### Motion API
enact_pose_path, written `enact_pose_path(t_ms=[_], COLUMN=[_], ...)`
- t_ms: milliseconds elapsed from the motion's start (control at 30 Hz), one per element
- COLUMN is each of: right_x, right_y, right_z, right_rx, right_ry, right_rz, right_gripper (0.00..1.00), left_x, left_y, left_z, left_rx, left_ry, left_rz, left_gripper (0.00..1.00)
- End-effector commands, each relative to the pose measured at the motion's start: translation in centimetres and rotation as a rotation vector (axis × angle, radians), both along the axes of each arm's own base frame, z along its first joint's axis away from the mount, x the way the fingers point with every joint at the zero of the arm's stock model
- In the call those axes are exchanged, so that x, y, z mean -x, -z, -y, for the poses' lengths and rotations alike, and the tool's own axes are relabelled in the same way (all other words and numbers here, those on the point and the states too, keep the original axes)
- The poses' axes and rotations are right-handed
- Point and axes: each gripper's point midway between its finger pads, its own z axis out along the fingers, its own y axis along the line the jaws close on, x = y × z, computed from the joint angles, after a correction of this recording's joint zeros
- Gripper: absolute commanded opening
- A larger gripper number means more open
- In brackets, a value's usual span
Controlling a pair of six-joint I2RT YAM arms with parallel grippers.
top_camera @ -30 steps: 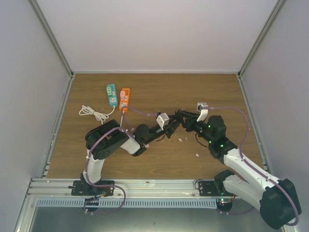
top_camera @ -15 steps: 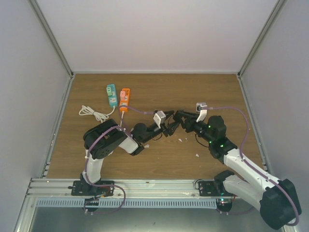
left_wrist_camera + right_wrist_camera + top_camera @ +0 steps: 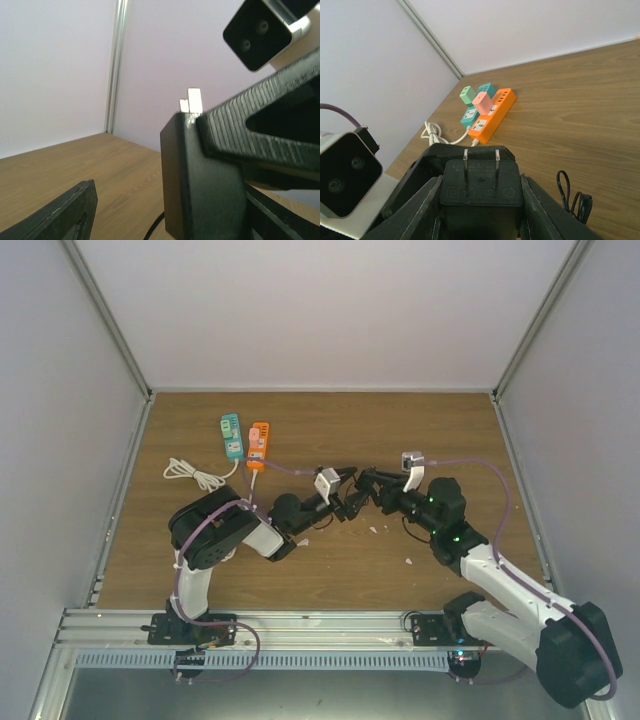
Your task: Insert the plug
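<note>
Plug and grippers meet near the table's middle. The right gripper [image 3: 481, 202] pinches the black plug [image 3: 481, 187] across its body, both fingers pressed to its sides, and the prongs [image 3: 480, 156] point up, across the line of the fingers. The left gripper [image 3: 347, 492] is spread. In the left wrist view one finger [image 3: 70, 212] sits well clear of the plug's body.

From the plug, the orange power strip [image 3: 258, 446] lies at about ten o'clock in the overhead view, just beside a teal strip [image 3: 232, 436]. A pink adapter [image 3: 483, 102] fills one orange socket, and the near socket [image 3: 479, 129] looks free.

I judge the left gripper should close on the plug first. The right gripper should then let go, and the left arm should carry the plug over that socket, tip the prongs down, line them up with the slots and press straight, because the loose strip could slide.
</note>
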Motion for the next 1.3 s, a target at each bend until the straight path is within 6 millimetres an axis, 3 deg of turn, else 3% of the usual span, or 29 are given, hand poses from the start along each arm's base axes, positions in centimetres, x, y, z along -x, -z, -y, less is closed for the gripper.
enact_pose_path(t_ms=[0,67,133,267,333,367,467,500,533,633,667,800,933,1000,1133,1167,1267], right_x=[0.8,0.9,0.9,1.0,1.0,1.1,1.1,1.1,1.0,0.8,0.6,0.0,0.3,1.2,1.8,1.6,0.6], right_y=[-0.1,-0.1,-0.1,-0.2,-0.2,-0.3,-0.4,-0.4,-0.5,-0.4,-0.5,-0.7,-1.2,-2.0,-2.6,-2.3,-1.5], right_z=[-1.3,-1.4,-1.5,-1.7,-1.7,-1.7,-1.5,-1.5,-1.3,-0.6,-0.2,2.5,10.0,11.7,12.1,11.9,10.1], right_rx=[0.013,0.016,0.016,0.017,0.016,0.015,0.017,0.019,0.021,0.031,0.033,0.052,0.013,-0.021,-0.047,-0.038,0.001], right_ry=[-0.075,-0.078,-0.082,-0.091,-0.089,-0.09,-0.082,-0.078,-0.071,-0.024,0.003,0.162,0.549,0.612,0.617,0.614,0.536], right_rz=[0.005,0.007,0.008,0.012,0.012,0.015,0.019,0.02,0.023,0.018,0.019,0.002,-0.021,0.005,0.034,0.024,0.003], right_gripper=[0.12,0.12,0.12,0.12,0.12,0.12,0.14,0.18,0.3,0.9,0.98,1.0,1.0,1.0,1.0,1.0,0.99], left_x=[1.0,1.1,1.4,2.1,1.8,1.6,1.6,1.7,1.7,1.9,2.0,2.7,3.3,1.8,-0.7,-0.6,-0.4], left_y=[-9.9,-9.8,-9.8,-9.9,-10.1,-10.0,-9.9,-10.0,-9.9,-10.0,-10.0,-10.1,-10.8,-11.3,-13.3,-14.5,-15.4], left_z=[-4.2,-4.0,-3.8,-3.2,-3.1,-2.8,-2.6,-2.6,-2.6,-2.6,-2.5,-2.4,-3.0,-3.8,-6.8,-7.4,-7.7], left_rx=[0.276,0.265,0.26,0.244,0.241,0.232,0.223,0.222,0.218,0.198,0.182,0.108,0.007,-0.053,-0.125,-0.13,-0.227], left_ry=[-0.077,-0.073,-0.056,-0.01,-0.009,-0.007,0.002,0.005,0.005,0.009,0.014,0.025,-0.017,-0.123,-0.304,-0.31,-0.273], left_rz=[0.267,0.279,0.294,0.324,0.31,0.299,0.297,0.297,0.297,0.302,0.305,0.315,0.332,0.277,0.159,0.143,0.063], left_gripper=[0.73,0.7,0.59,0.27,0.02,0.0,0.0,0.0,0.0,0.0,0.0,0.0,0.0,0.0,0.0,0.0,0.0])
